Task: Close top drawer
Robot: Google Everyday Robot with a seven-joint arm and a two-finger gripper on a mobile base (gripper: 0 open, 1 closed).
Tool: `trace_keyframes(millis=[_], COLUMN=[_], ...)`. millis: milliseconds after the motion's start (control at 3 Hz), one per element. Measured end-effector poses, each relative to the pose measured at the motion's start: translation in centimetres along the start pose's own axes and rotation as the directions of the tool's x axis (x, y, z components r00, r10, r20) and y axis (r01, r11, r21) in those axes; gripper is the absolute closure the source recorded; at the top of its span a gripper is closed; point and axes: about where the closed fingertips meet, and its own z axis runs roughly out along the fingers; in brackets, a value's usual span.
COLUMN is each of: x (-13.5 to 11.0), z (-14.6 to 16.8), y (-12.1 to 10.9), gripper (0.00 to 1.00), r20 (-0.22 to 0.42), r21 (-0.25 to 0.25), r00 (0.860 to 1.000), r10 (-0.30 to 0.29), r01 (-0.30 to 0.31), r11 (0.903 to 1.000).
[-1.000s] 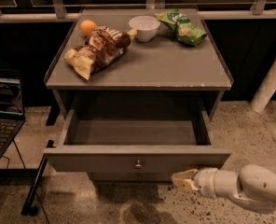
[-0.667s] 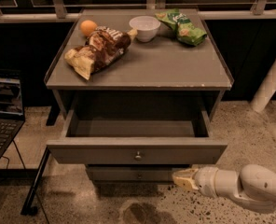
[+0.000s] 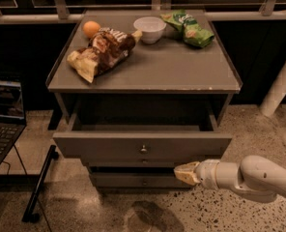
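Note:
The top drawer (image 3: 109,145) is grey, with a tall flat front and a small round knob (image 3: 143,149) at its centre. It stands partly pulled out of the grey cabinet (image 3: 148,71), and its inside is dark and looks empty. My gripper (image 3: 180,172) comes in from the lower right on a white arm (image 3: 254,175). Its tip sits just below the right part of the drawer front, in front of the lower drawers (image 3: 133,180).
On the cabinet top lie an orange (image 3: 90,28), a brown snack bag (image 3: 100,53), a white bowl (image 3: 150,29) and a green chip bag (image 3: 190,28). A laptop (image 3: 3,122) sits at the left, with a black stand leg (image 3: 39,187) on the speckled floor. A white post (image 3: 280,86) stands at right.
The top drawer has slid inward toward the cabinet, so less of its inside shows. My gripper stays low at the drawer's right front.

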Motion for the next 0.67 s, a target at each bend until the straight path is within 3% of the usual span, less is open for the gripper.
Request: trace_keyframes(millis=[333, 667], x=[-3.7, -4.8], z=[1.3, 1.4], y=[-1.8, -2.2], gripper=[1.0, 1.0], r20=[-0.024, -0.03], r21=[0.015, 0.022], r00=[0.998, 0.996], r10=[-0.064, -0.086], r01=[0.064, 0.086], r11=[0.9978, 0.996])
